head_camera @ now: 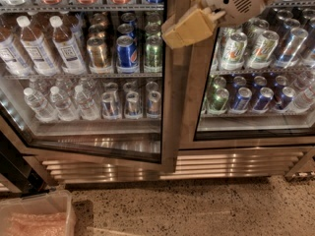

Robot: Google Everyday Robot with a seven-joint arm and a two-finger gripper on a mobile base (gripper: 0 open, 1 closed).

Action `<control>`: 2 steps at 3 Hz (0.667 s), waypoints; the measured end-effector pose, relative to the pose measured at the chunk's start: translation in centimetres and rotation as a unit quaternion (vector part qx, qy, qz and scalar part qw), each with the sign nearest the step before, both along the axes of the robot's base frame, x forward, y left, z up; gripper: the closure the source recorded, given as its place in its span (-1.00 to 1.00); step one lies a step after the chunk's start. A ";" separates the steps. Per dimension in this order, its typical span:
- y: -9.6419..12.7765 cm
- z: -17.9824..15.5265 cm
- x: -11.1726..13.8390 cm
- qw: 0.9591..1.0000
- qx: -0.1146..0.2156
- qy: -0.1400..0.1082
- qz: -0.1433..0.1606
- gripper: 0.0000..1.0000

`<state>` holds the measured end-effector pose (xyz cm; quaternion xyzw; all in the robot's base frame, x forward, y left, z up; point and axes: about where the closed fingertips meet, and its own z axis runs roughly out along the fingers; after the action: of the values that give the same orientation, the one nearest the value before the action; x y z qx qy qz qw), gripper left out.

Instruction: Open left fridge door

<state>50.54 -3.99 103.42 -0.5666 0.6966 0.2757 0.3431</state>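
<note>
Starting at 7 o'clock, a clear plastic bin (63, 204) sits on the speckled floor (206, 205), just beside the fridge's lower corner. Above it, from 9 o'clock across to 12, stands the left fridge door (98, 97), its glass showing water bottles (54, 102) low down and cans on the shelf above. Its bottom rail runs at a slant against the straight grille (236, 163) under the fridge, and its free edge near the centre hangs lower in the view than the hinged side, so I judge the door already cracked open and swung a little toward the camera. At 1 o'clock the gripper (188, 28) lies against the upper part of that free edge, its tan pad over the steel frame; whether it has a hold there I cannot tell. Further right, at 3 o'clock, the right door (256, 82) looks shut flat over rows of cans. The opening seems only begun: most of the swing outward is left to do
</note>
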 end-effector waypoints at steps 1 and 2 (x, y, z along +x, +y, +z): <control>-0.1 0.2 -1.0 1.000 0.000 0.003 -0.009 -0.18; -1.6 1.3 -3.1 0.999 -0.003 0.013 -0.043 -0.22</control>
<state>47.43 -5.55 104.70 -0.5338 0.7254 0.2657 0.3440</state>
